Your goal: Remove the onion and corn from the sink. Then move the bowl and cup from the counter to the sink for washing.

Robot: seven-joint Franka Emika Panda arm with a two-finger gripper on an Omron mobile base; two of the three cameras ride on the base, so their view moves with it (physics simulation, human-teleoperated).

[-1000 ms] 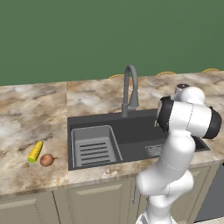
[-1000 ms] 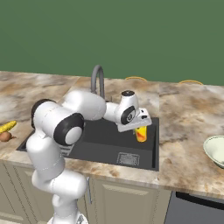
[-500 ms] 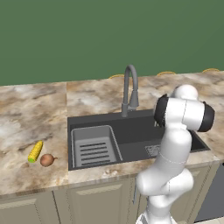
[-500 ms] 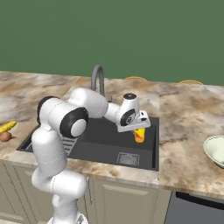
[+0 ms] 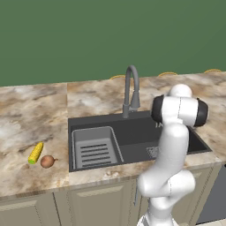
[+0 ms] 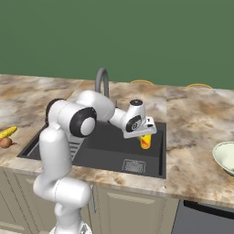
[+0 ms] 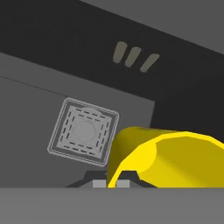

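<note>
Faucet (image 6: pixel 103 82) is standing at the back rim of the sink (image 5: pixel 132 137), behind the gripper (image 6: pixel 145 137) and off toward the arm's shoulder side; nothing but the held cup is between the gripper and the basin floor beneath it. Ribbed rack (image 5: pixel 93 148) is occupying the sink's far end, well apart from the gripper. Drain grate (image 7: pixel 83 131) is lying almost directly below the gripper, just off to one side in the hand view. Three slots (image 7: pixel 133 57) are showing on the basin wall beyond it. Arm is reaching forward from a raised elbow, forearm stretching out across the sink, hand pointing down over the basin's near end. Fingers are clamped narrow on the cup (image 6: pixel 146 141), which is hanging under the hand inside the sink opening, yellow with a red mark on its side; whether its base is touching the floor cannot be told. In the hand view the cup (image 7: pixel 170 157) is tilting across the lower corner, its open mouth toward the camera. Corn (image 5: pixel 35 152) and onion (image 5: pixel 47 161) are lying just beside each other on the counter (image 5: pixel 35 119), beyond the rack end, far from the gripper. Bowl (image 6: pixel 225 157) is resting on the counter on the gripper's other side, well apart, cut off by the frame edge.
</note>
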